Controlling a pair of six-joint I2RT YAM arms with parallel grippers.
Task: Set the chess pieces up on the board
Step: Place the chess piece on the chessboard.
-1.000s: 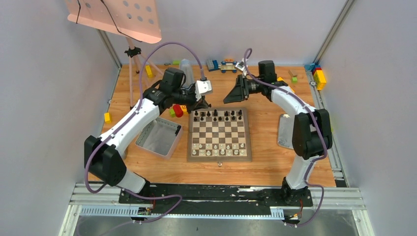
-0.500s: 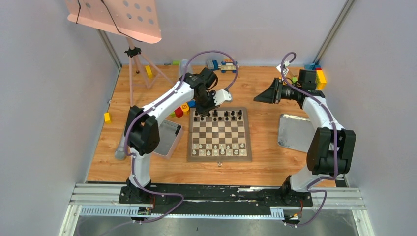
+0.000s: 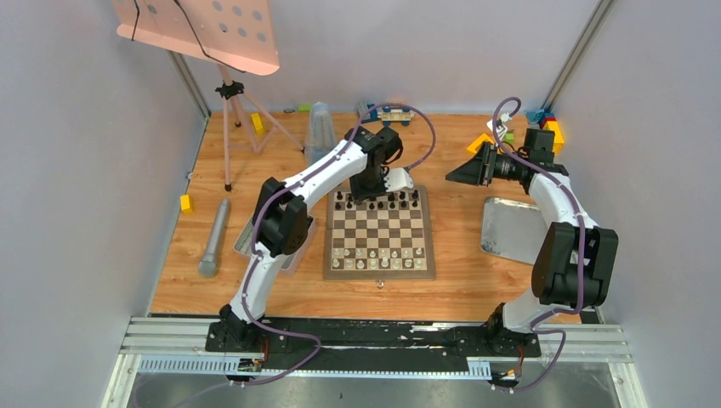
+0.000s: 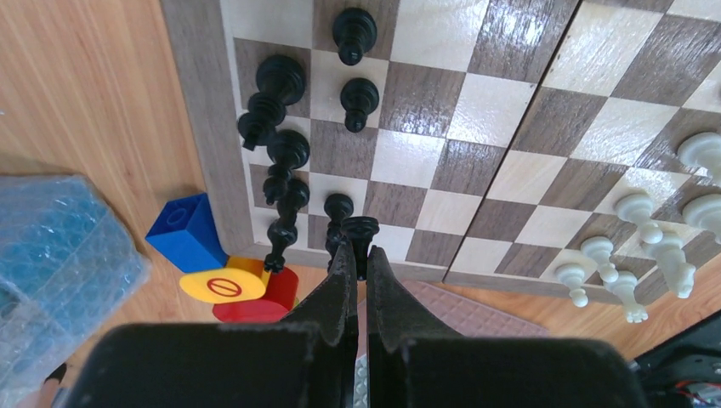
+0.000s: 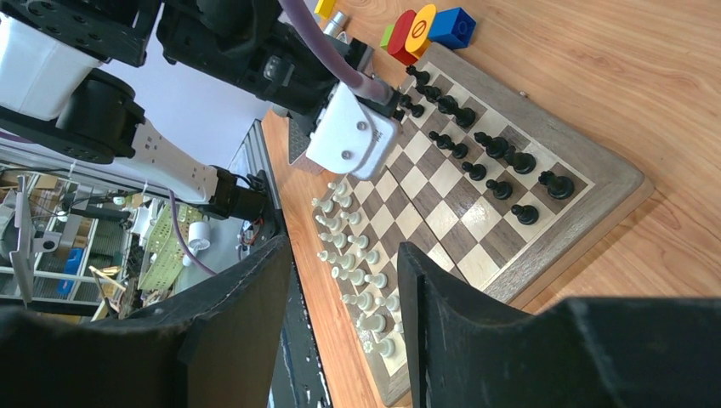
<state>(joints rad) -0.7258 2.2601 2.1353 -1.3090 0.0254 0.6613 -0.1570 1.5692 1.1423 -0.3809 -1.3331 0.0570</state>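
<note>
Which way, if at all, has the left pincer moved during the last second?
Yes. In the top view the left pincer shifted down, from the board's far edge to above its far rows.

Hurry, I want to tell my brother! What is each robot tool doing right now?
Left tool: closed, pinching a black chess piece.
Right tool: open, holding nothing.

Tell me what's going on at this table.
The left gripper is pinched shut on a black chess piece, holding it near the far-left corner of the board. Other black pieces line the far rows, white pieces the near rows. The right gripper hangs open and empty off to the right.
</note>
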